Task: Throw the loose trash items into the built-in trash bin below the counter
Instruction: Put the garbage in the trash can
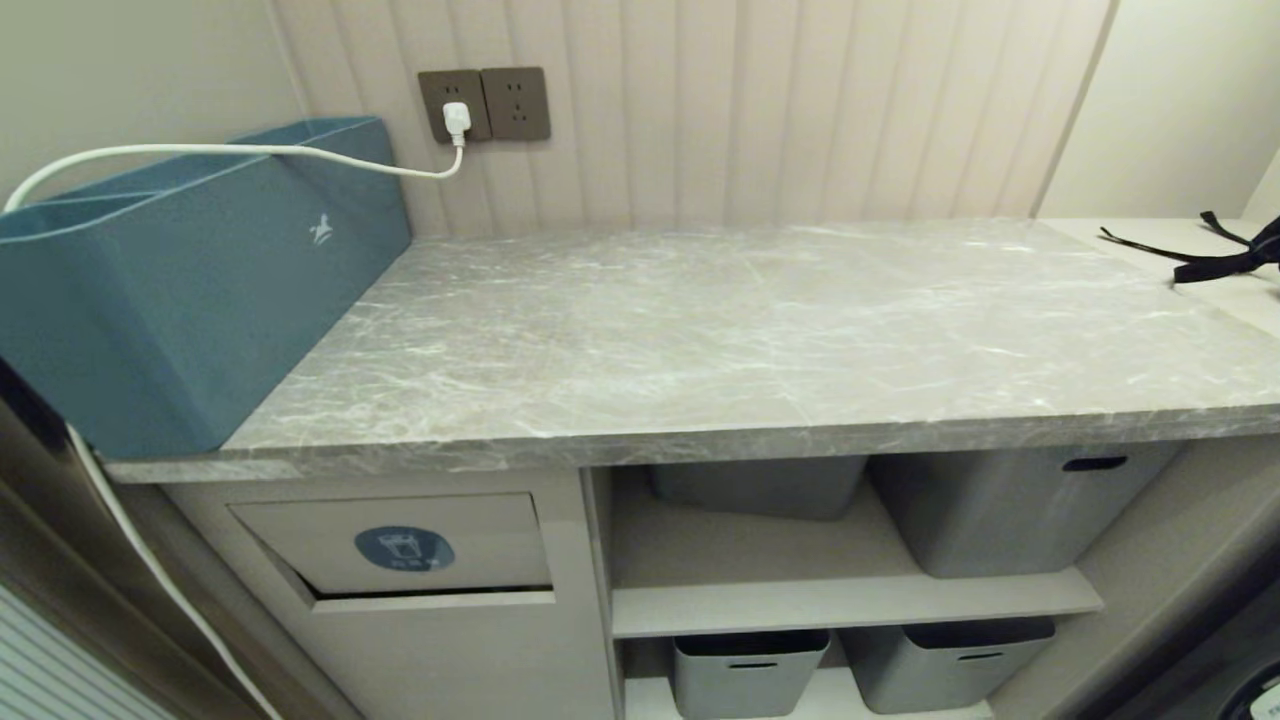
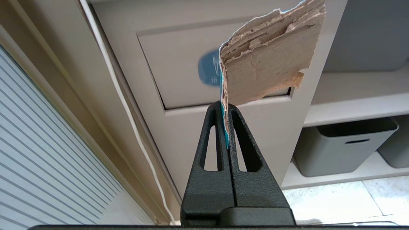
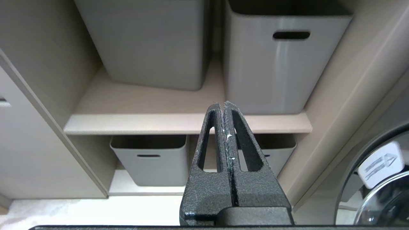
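Note:
My left gripper [image 2: 225,107] is shut on a torn brown cardboard scrap [image 2: 268,60] with a teal face, one of the loose trash items. The scrap sticks up in front of the built-in trash bin [image 2: 179,64], a beige flap with a blue oval sticker [image 2: 208,68]. In the head view the trash bin [image 1: 400,545] sits below the left end of the grey marble counter [image 1: 720,330], its flap tilted slightly ajar. Neither arm shows in the head view. My right gripper [image 3: 222,105] is shut and empty, facing the open shelves.
A long teal box [image 1: 190,270] stands on the counter's left end, with a white cable [image 1: 250,152] running to a wall socket [image 1: 456,105]. Grey storage bins [image 1: 1010,510] fill the shelves right of the trash bin. A black strap [image 1: 1220,255] lies at the far right.

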{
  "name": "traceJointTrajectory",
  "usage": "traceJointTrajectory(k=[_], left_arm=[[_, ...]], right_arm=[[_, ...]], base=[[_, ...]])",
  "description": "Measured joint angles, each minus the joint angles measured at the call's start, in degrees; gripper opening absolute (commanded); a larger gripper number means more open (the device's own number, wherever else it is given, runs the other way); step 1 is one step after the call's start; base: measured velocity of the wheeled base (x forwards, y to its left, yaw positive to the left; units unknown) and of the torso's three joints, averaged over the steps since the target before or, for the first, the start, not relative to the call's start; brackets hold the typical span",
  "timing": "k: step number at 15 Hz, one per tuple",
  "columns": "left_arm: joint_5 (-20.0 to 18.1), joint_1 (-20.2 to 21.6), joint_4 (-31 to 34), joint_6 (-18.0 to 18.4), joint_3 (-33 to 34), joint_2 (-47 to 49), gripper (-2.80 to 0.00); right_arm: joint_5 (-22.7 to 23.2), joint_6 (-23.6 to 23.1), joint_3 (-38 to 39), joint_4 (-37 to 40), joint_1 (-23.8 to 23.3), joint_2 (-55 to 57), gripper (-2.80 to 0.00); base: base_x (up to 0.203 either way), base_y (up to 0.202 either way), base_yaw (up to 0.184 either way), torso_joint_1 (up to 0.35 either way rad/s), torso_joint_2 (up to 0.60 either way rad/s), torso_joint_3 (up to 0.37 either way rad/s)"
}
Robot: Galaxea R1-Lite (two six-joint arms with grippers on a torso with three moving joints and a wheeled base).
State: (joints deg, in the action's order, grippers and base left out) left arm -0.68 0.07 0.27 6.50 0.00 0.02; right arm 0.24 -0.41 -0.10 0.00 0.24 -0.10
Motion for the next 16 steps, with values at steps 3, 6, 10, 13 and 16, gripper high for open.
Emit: traceJointTrajectory(k=[3, 6, 10, 13, 16], left_arm=[[0.07, -0.02, -0.04, -0.13, 0.00, 0.00, -2.80], [0.12, -0.02, -0.06, -0.72, 0.00, 0.00, -2.80], [0.45, 0.00, -0.08, -2.91, 0.00, 0.00, -2.80], [0.74, 0.00, -0.16, -4.30, 0.00, 0.00, -2.80], [0.76, 0.00, -0.16, -4.33, 0.00, 0.00, -2.80]], right_arm=[[-0.01, 0.06, 0.00, 0.02, 0.00, 0.02, -2.80], [0.00, 0.09, 0.00, 0.00, 0.00, 0.02, -2.80], [0.00, 0.09, 0.00, 0.00, 0.00, 0.02, -2.80], [0.00, 0.11, 0.00, 0.00, 0.00, 0.02, -2.80], [0.00, 0.04, 0.02, 0.03, 0.00, 0.02, -2.80]], base=[[0.000, 0.000, 0.000, -0.195, 0.47, 0.283], [0.000, 0.000, 0.000, -0.179, 0.47, 0.286], [0.000, 0.000, 0.000, -0.162, 0.46, 0.299], [0.000, 0.000, 0.000, -0.128, 0.45, 0.313], [0.000, 0.000, 0.000, -0.058, 0.23, 0.174]])
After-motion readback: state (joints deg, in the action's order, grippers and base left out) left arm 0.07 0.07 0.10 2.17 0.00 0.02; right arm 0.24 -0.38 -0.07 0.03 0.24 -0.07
